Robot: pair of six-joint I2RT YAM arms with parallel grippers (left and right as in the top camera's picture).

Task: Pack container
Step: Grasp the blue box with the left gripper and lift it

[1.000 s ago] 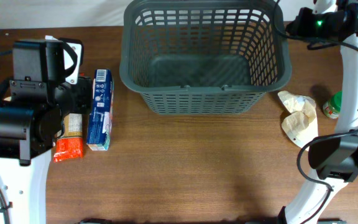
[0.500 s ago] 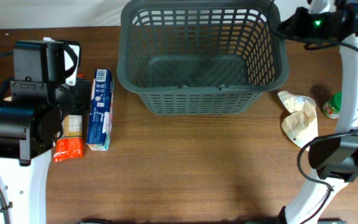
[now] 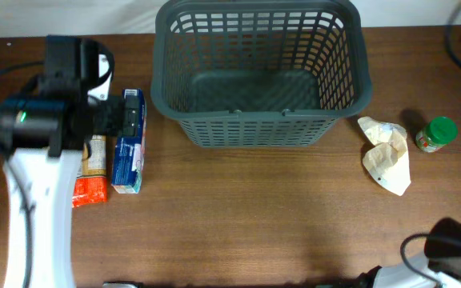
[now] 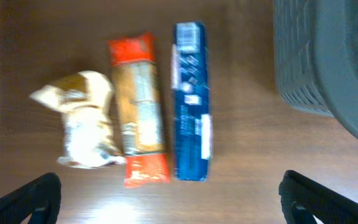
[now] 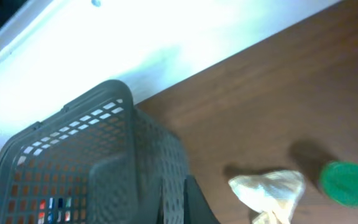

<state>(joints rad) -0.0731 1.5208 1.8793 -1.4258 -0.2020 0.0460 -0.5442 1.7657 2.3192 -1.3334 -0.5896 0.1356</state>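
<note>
The container sits upright, long axis left-right; left end effector spread wide, right end effector unreadable.

Matt grey plastic lattice basket on smooth brown wood-grain table.

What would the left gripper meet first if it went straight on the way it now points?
Probably the blue box, perhaps also the orange packet beside it: both lie ahead of the open left gripper. Their heights are unclear.
</note>
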